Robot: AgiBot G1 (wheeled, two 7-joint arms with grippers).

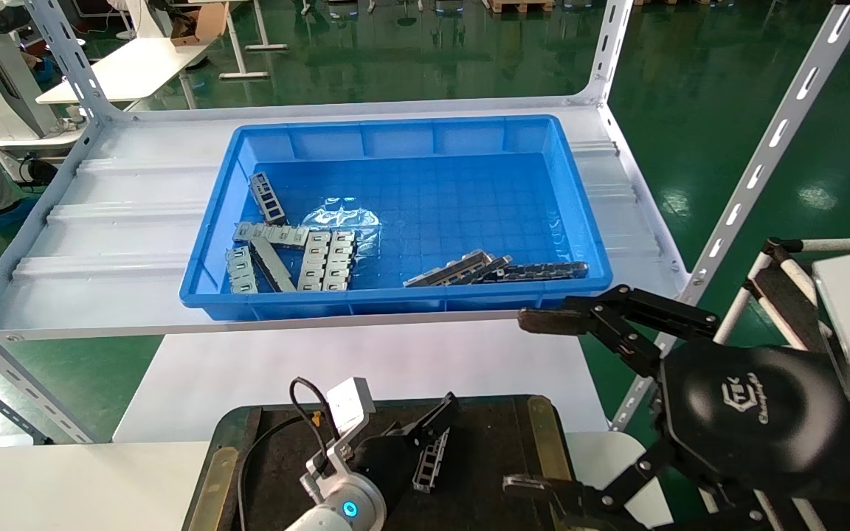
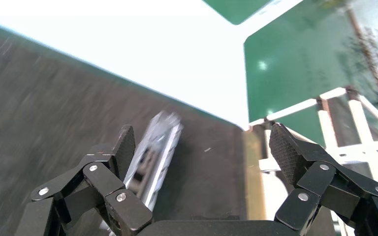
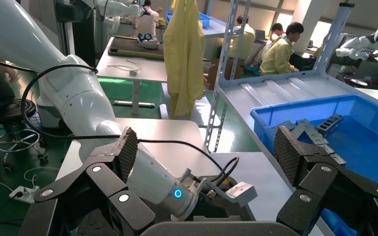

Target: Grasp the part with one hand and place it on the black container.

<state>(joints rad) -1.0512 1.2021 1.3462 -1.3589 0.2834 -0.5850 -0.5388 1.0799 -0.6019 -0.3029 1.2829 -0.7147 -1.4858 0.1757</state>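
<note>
The part (image 1: 431, 461), a narrow grey channel bar with cut-outs, is on the black container (image 1: 499, 442) at the bottom centre. My left gripper (image 1: 414, 435) is over the container with its jaws wide open. In the left wrist view the part (image 2: 157, 147) lies on the black felt (image 2: 54, 98) close beside one finger (image 2: 124, 147), and the other finger (image 2: 285, 152) is far from it. I cannot tell whether the part touches the near finger. My right gripper (image 1: 536, 402) is open and empty, held off the container's right side.
A deep blue bin (image 1: 395, 133) stands on the white shelf behind. It holds several flat grey plates (image 1: 299, 254), long bars (image 1: 462, 269) and a dark strip (image 1: 543, 271). A slanted shelf post (image 1: 764, 155) rises at the right. The right wrist view shows my left arm (image 3: 103, 113).
</note>
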